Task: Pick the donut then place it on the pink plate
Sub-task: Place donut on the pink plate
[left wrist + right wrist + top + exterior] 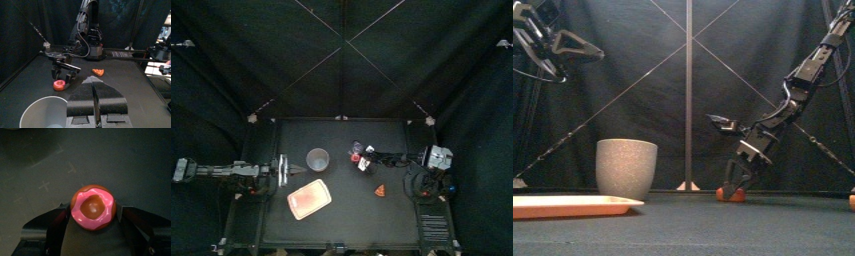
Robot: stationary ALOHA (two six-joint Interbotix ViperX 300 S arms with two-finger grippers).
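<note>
Lower right of centre in the front view, the right hand [731,186], jaws parted, straddles the donut [734,196] on the table [647,235]. The left hand [93,86] is closed and empty.

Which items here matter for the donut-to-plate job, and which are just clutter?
Job: donut; pink tray; right end effector, at the donut.
Clutter: grey cup; orange toy; left end effector, idle at the table's left.
</note>
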